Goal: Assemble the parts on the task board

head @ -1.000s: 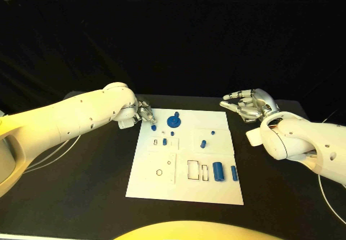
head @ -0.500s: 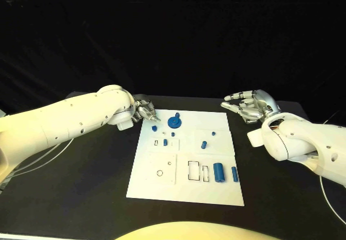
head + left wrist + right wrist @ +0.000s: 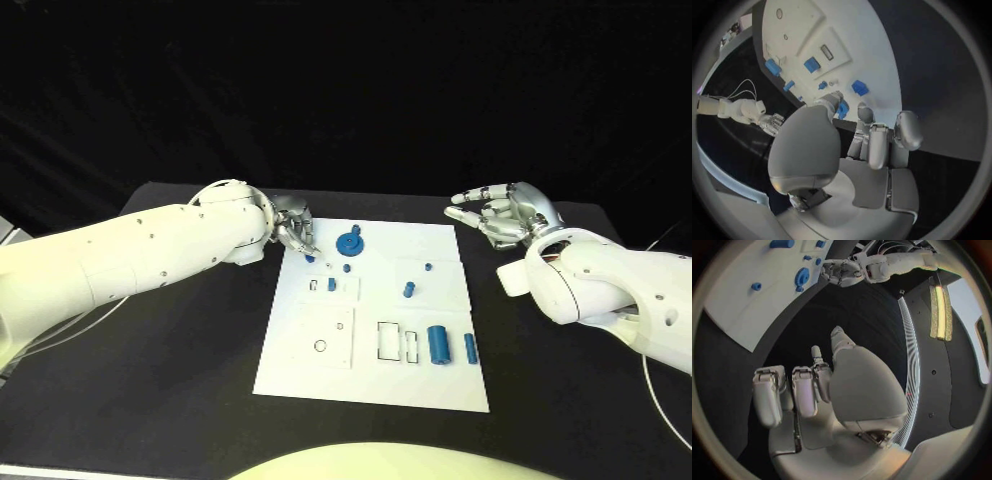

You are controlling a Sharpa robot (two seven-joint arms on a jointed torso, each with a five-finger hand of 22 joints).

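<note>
The left hand (image 3: 294, 230) hangs over the far-left corner of the task board (image 3: 372, 375), fingertips pointing down at a small blue part (image 3: 309, 257) there. In the left wrist view the thumb and fingers are apart, so the hand holds nothing; the blue piece still sits on the board.

Just right of it a round blue gear-like part (image 3: 349, 242) stands on the far end of the white plate. Toward the middle lie small blue pegs (image 3: 330, 284), another blue piece (image 3: 407, 290) and a tiny one (image 3: 426, 266). Nearer, at the right side, 2 blue cylinders (image 3: 438, 344) lie side by side next to a rectangular outline.

The right hand (image 3: 502, 212) hovers over the black table (image 3: 173, 380) beyond the board's far-right corner, clear of it, fingers loosely curled and apart, holding nothing.
</note>
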